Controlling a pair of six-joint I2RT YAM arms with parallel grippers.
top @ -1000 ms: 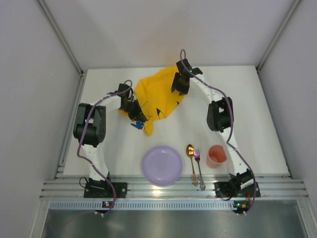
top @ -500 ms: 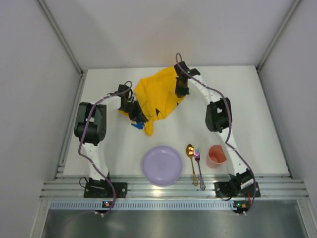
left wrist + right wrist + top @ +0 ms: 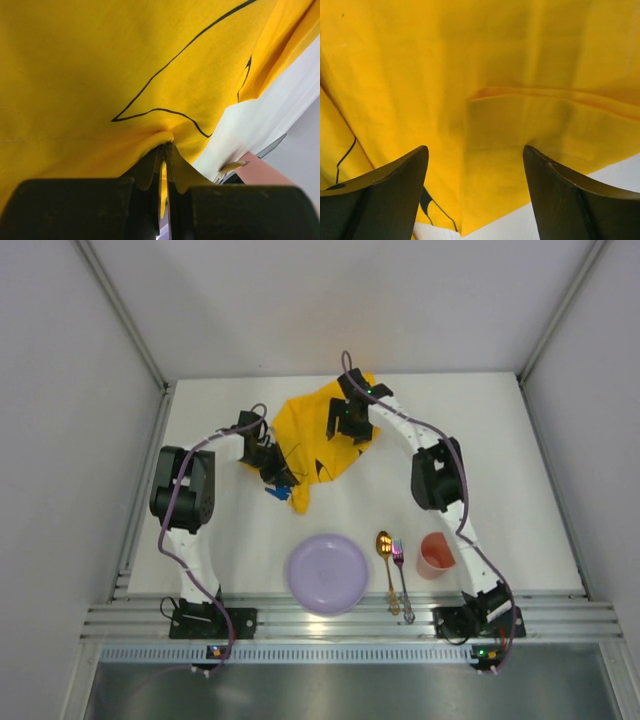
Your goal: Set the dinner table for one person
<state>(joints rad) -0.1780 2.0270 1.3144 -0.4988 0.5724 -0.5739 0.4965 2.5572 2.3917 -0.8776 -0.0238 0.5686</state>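
The yellow printed cloth mat (image 3: pixel 318 435) lies crumpled at the back middle of the white dinner table (image 3: pixel 500 460). My left gripper (image 3: pixel 283 480) is shut on the mat's near left edge; in the left wrist view the fabric (image 3: pixel 100 65) bunches into the closed jaws (image 3: pixel 165 147). My right gripper (image 3: pixel 343 428) stands open over the mat's right part. The right wrist view shows its fingers spread wide (image 3: pixel 475 150) above a folded layer of the yellow cloth (image 3: pixel 495 65), holding nothing.
A lilac plate (image 3: pixel 328 573) sits near the front edge. Just right of it lie a gold spoon (image 3: pixel 384 545) and a fork (image 3: pixel 401 575), then a pink cup (image 3: pixel 437 553). A small blue object (image 3: pixel 272 493) lies beside the left gripper. Aluminium rails edge the table.
My right gripper has opened and shifted left over the mat. The mat's right side has sunk a little. The left arm has stayed put, still gripping the cloth.
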